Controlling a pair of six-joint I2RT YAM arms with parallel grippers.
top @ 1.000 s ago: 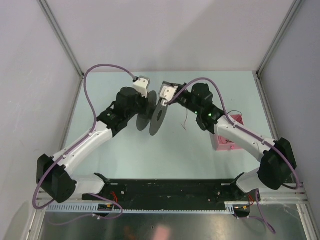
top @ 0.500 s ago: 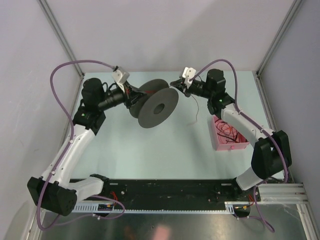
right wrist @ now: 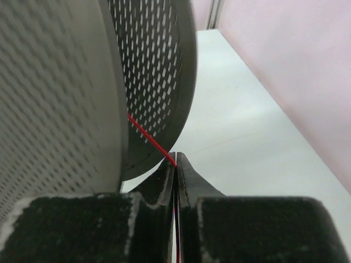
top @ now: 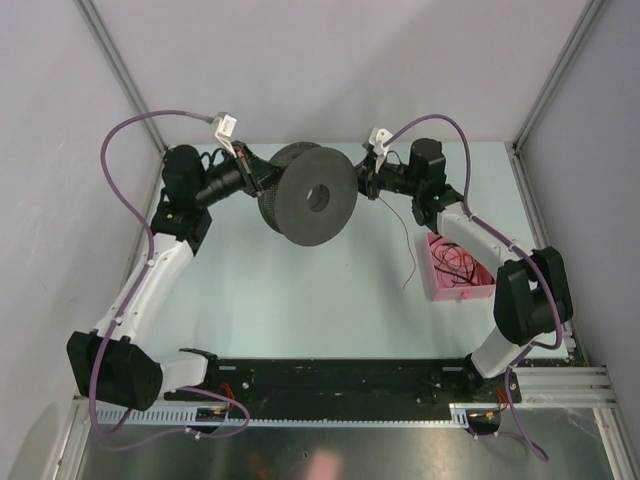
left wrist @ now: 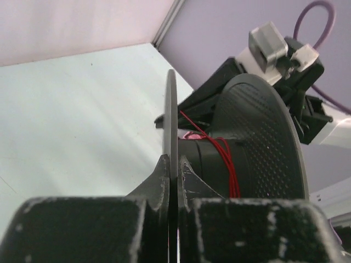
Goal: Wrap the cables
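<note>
Spool (top: 295,208) in left gripper (left wrist: 173,162) — cable (right wrist: 147,138) in right gripper (right wrist: 176,160).

Your worktop (top: 300,300) is a pale green sheet, and a black rail (top: 330,385) runs across its near edge. At your right a pink bin (top: 450,294) sits directly on it, close to the side wall, holding a loose tangle of red cables (top: 458,265).
</note>
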